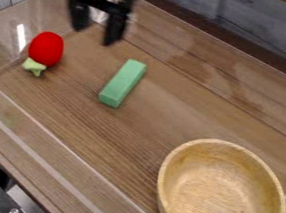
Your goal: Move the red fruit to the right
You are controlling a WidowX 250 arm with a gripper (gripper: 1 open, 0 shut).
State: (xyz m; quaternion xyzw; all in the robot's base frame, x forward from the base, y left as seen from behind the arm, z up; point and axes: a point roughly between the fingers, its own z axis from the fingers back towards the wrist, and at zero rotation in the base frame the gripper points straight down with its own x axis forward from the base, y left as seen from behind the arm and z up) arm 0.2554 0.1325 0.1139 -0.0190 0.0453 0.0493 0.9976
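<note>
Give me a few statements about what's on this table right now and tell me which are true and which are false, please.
1. The end effector is holding the red fruit. False: it hangs open above the table, apart from the fruit, with nothing between its fingers.
2. The green block lies between the red fruit and the wooden bowl. True.
3. The wooden bowl has the red fruit inside it. False: the bowl is empty, and the fruit lies on the table near the left edge.
4. The end effector is closer to the red fruit than to the wooden bowl. True.
5. The green block stands upright on its end. False: it lies flat on the table.
</note>
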